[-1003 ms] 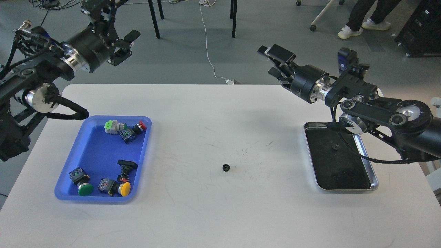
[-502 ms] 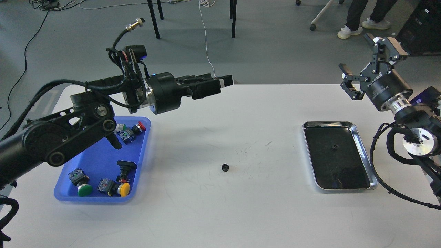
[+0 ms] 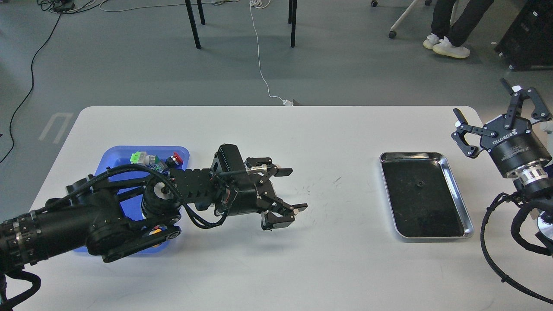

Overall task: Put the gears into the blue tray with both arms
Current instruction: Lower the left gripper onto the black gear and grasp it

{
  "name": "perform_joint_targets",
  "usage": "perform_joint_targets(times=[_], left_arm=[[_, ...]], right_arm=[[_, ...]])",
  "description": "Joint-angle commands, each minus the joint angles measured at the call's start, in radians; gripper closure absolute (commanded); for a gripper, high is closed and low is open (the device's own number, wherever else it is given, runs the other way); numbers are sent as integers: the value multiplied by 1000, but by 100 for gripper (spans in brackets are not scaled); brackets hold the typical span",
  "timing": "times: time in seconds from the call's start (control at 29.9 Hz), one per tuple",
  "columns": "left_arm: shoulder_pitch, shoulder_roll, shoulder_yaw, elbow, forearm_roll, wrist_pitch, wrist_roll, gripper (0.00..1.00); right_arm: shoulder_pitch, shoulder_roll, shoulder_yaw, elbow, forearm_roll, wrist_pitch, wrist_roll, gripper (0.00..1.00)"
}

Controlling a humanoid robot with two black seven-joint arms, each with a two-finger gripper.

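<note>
The blue tray (image 3: 113,156) lies at the table's left, largely covered by my left arm. Across it my left arm reaches to the right, and my left gripper (image 3: 297,189) hangs open low over the table's middle with nothing seen between its fingers (image 3: 281,172). Its lower finger hides the table surface beneath it. One tiny black gear (image 3: 418,184) lies inside the silver tray (image 3: 458,203) at the right. Off the table's right edge my right gripper (image 3: 481,98) is raised, pointing level, open and empty.
Coloured push-button switches (image 3: 152,160) lie in the blue tray's far end, others hidden under my arm. The white table (image 3: 337,259) ends just behind the trays. Chair legs, cables and a person's feet are on the floor beyond.
My left arm swung down from above the table's back edge to the middle, its gripper closing a little and now covering the spot where a gear lay. My right arm drew further right.
</note>
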Motion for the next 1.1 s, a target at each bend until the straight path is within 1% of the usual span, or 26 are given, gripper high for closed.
perform_joint_targets(times=[0.0, 0.1, 0.17, 0.23, 0.37, 0.57, 0.77, 0.94, 1.04, 1.07], left_arm=[[54, -8, 7, 47, 2, 3, 0, 26], [67, -57, 7, 91, 2, 3, 8, 28], [77, -103, 8, 155, 2, 3, 9, 28], [91, -133, 7, 200, 2, 3, 9, 30], [96, -151, 7, 216, 2, 4, 12, 37], [96, -150, 4, 257, 2, 4, 14, 43], [117, -147, -2, 259, 2, 4, 14, 64], [131, -140, -9, 259, 2, 4, 14, 78], [131, -131, -15, 254, 2, 7, 15, 91], [130, -127, -16, 249, 2, 9, 17, 92]], right_arm=[[-29, 0, 2, 13, 0, 1, 14, 2], [-32, 0, 4, 19, 0, 1, 16, 2], [-33, 0, 8, 20, 0, -1, 19, 2], [-33, 0, 30, 27, 0, -1, 22, 2], [-35, 0, 62, 34, 0, -3, 25, 2], [-35, 0, 68, 34, 0, -1, 28, 2], [-41, 0, 68, 36, -2, -3, 33, 2], [-41, 0, 76, 36, -2, -3, 33, 2], [-41, 0, 76, 34, -2, -4, 33, 2], [-41, 0, 76, 36, -2, -4, 33, 2]])
